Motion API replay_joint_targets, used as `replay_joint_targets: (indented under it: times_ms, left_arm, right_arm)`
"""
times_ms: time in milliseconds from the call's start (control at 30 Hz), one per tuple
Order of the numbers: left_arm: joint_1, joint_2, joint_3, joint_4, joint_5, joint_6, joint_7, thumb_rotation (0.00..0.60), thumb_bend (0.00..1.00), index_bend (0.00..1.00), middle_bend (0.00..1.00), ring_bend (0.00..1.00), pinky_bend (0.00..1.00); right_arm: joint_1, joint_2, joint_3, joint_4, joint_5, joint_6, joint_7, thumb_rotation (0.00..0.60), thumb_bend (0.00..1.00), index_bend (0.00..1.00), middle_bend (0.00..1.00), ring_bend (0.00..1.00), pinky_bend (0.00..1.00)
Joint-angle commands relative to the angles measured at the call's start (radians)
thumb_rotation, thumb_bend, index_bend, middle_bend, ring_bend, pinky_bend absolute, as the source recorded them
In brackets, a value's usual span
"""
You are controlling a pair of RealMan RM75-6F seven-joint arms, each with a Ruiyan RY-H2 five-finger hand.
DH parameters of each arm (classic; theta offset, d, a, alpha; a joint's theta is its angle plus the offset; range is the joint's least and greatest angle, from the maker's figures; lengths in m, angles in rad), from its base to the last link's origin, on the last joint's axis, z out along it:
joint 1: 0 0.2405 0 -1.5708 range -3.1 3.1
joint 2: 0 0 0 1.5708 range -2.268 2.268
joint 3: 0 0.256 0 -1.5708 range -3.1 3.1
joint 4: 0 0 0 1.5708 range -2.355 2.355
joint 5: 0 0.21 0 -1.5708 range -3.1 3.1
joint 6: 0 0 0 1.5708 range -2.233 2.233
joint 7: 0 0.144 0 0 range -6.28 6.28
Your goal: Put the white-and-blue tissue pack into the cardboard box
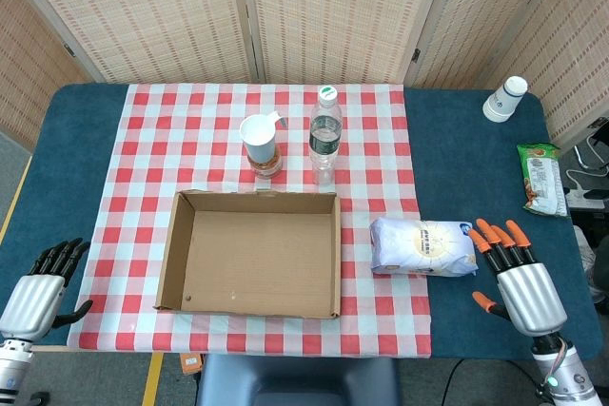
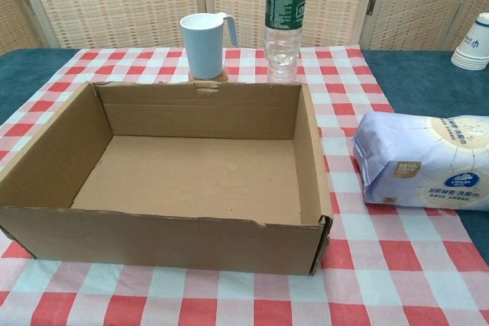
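The white-and-blue tissue pack (image 1: 422, 246) (image 2: 428, 159) lies flat on the checked cloth, just right of the open cardboard box (image 1: 250, 254) (image 2: 57, 154), which has nothing inside. My right hand (image 1: 515, 272), with orange fingertips, hovers open a little to the right of the pack, not touching it. At the table's left front edge is my left hand (image 1: 43, 278), with black fingertips, open and holding nothing. Neither hand shows in the chest view.
Behind the box stand a white cup (image 1: 259, 139) (image 2: 205, 43) on a coaster and a water bottle (image 1: 324, 135) (image 2: 284, 20). A stack of paper cups (image 1: 504, 99) (image 2: 474, 42) sits at the far right corner. A green snack packet (image 1: 542, 178) lies by the right edge.
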Motion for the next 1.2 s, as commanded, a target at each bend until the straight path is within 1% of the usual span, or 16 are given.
replay_joint_targets:
  times_ms: [33, 367, 567, 767, 867, 933, 1000, 1067, 1100, 1200]
  left_arm:
    - [0.001, 0.001, 0.000, 0.000, 0.001, 0.002, -0.002, 0.600, 0.24, 0.00, 0.00, 0.00, 0.10]
    - [0.007, 0.009, -0.002, -0.004, 0.009, 0.020, -0.013, 0.600, 0.24, 0.00, 0.00, 0.00, 0.10]
    - [0.000, 0.008, -0.002, 0.002, 0.008, 0.008, -0.022, 0.600, 0.24, 0.00, 0.00, 0.00, 0.10]
    - [0.002, 0.009, -0.007, 0.011, -0.002, 0.009, -0.033, 0.600, 0.24, 0.00, 0.00, 0.00, 0.10]
    - [0.004, 0.011, -0.014, 0.012, -0.009, 0.016, -0.038, 0.600, 0.24, 0.00, 0.00, 0.00, 0.10]
    - [0.008, 0.012, -0.018, 0.012, -0.010, 0.027, -0.041, 0.600, 0.24, 0.00, 0.00, 0.00, 0.10]
    - [0.009, 0.011, -0.020, 0.012, -0.010, 0.033, -0.044, 0.600, 0.24, 0.00, 0.00, 0.00, 0.10]
    - [0.010, 0.009, -0.022, 0.013, -0.007, 0.038, -0.046, 0.600, 0.24, 0.00, 0.00, 0.00, 0.10]
    - [0.011, 0.007, -0.023, 0.014, -0.004, 0.043, -0.046, 0.600, 0.24, 0.00, 0.00, 0.00, 0.10]
    - [0.015, 0.003, -0.025, 0.016, 0.004, 0.059, -0.050, 0.600, 0.24, 0.00, 0.00, 0.00, 0.10]
  right_arm:
    - [-0.001, -0.003, -0.001, 0.004, 0.004, -0.006, 0.002, 0.600, 0.00, 0.08, 0.01, 0.00, 0.05]
    - [0.001, -0.008, -0.008, -0.008, -0.013, -0.005, -0.005, 0.600, 0.00, 0.08, 0.01, 0.00, 0.05]
    - [-0.003, -0.004, -0.007, -0.021, -0.009, -0.003, -0.013, 0.600, 0.00, 0.08, 0.01, 0.00, 0.05]
    - [0.007, 0.007, -0.007, -0.047, 0.003, -0.032, -0.014, 0.600, 0.00, 0.08, 0.01, 0.00, 0.06]
    - [0.019, 0.050, -0.016, -0.117, 0.010, -0.069, 0.006, 0.600, 0.00, 0.07, 0.01, 0.00, 0.06]
    - [0.039, 0.104, -0.026, -0.190, 0.006, -0.111, 0.020, 0.600, 0.00, 0.06, 0.01, 0.00, 0.06]
    - [0.056, 0.156, -0.024, -0.253, 0.009, -0.141, 0.007, 0.600, 0.00, 0.05, 0.01, 0.00, 0.06]
    - [0.078, 0.219, -0.010, -0.333, 0.049, -0.189, -0.029, 0.600, 0.00, 0.04, 0.01, 0.00, 0.07]
    - [0.096, 0.255, 0.000, -0.378, 0.089, -0.229, -0.047, 0.600, 0.00, 0.04, 0.01, 0.00, 0.07]
    - [0.151, 0.316, 0.028, -0.443, 0.211, -0.348, -0.070, 0.600, 0.00, 0.04, 0.01, 0.00, 0.07]
